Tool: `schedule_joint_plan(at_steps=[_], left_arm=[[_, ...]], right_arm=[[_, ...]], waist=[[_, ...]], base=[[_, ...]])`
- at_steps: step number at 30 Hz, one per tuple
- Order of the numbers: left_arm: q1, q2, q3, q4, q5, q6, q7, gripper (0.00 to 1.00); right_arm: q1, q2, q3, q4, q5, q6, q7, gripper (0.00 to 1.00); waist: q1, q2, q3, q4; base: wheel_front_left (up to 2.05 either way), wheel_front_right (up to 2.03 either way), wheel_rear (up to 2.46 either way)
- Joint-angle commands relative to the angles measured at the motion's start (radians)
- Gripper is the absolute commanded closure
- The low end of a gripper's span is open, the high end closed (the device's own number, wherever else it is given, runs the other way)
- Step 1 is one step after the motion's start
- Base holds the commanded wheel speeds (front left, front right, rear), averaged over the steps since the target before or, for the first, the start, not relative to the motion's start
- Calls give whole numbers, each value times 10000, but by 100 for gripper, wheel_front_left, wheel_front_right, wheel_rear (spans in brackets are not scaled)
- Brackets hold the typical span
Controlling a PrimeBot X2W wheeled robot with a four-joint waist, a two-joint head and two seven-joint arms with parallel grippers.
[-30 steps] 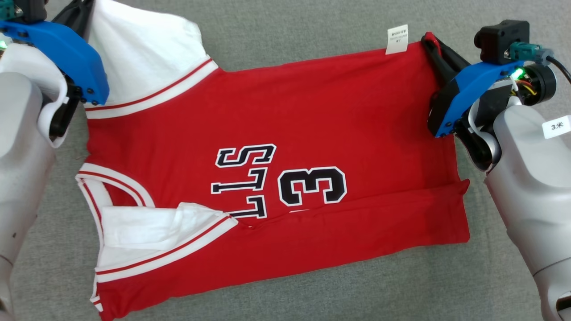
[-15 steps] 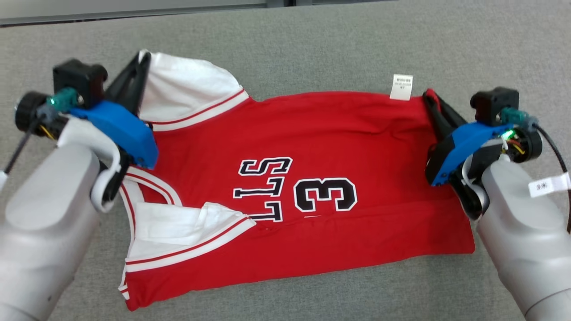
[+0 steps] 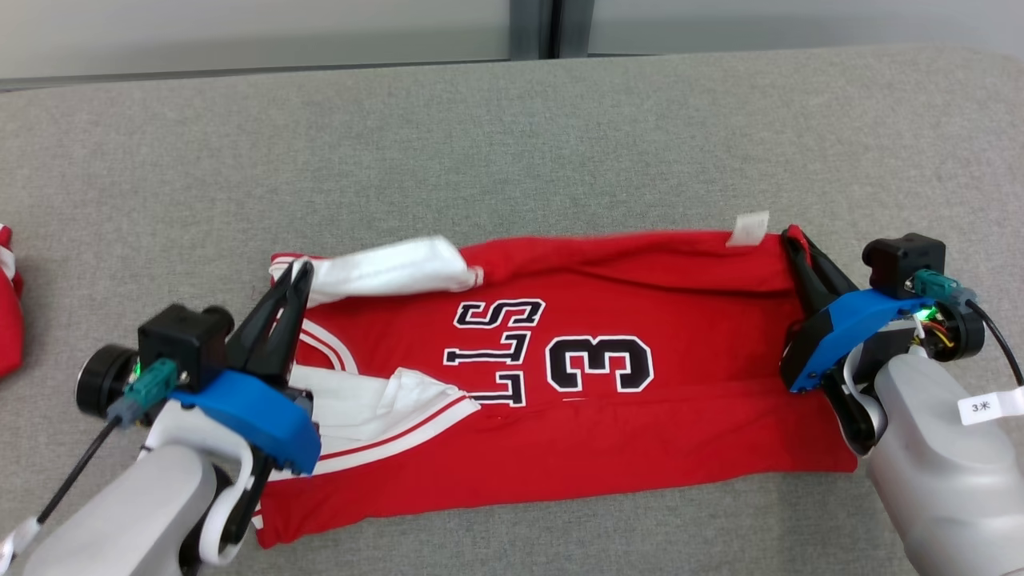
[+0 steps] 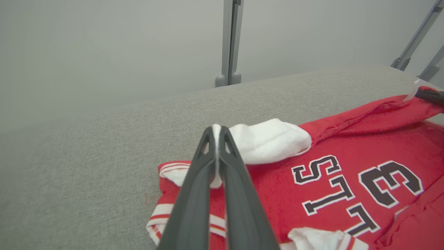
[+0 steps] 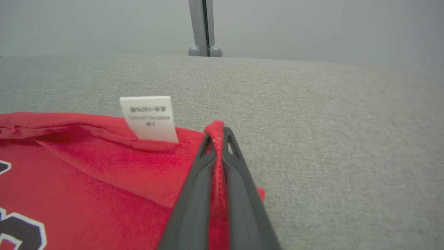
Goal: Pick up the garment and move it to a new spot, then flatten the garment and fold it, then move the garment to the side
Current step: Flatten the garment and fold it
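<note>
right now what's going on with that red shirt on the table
A two-armed robot is handling a red jersey on a grey table. Its left fingers are shut on the white sleeve at the far left corner, its right fingers on the far right hem corner beside the white label. The far edge looks lifted between the grips; the rest lies on the table, print up.

Red jersey (image 4: 347, 139), lettered and numbered, on grey surface (image 4: 86, 149); white sleeve edge pinched in my left end effector (image 4: 216, 129).
</note>
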Motion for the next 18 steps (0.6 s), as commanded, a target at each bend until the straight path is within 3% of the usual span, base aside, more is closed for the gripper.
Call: schedule_joint_plan(at_steps=[1,8,18], left_arm=[[181,167,51,-206,-32,165,25,100],[1258,626,74,-1480,-173,983,122,100],[2214,607,118,-1948,-508,1502,-106,100]], right_arm=[[173,-49,-56,-15,-52,2,-83,100],[674,-46,-301,-349,-88,2,-172,100],[1525,34,-624,-1247,84,2,-179,100]], waist=[[2,1,-28,11],[2,1,-188,74],[2,1,-295,27]], base=[[0,0,0],[0,0,0],[0,0,0]])
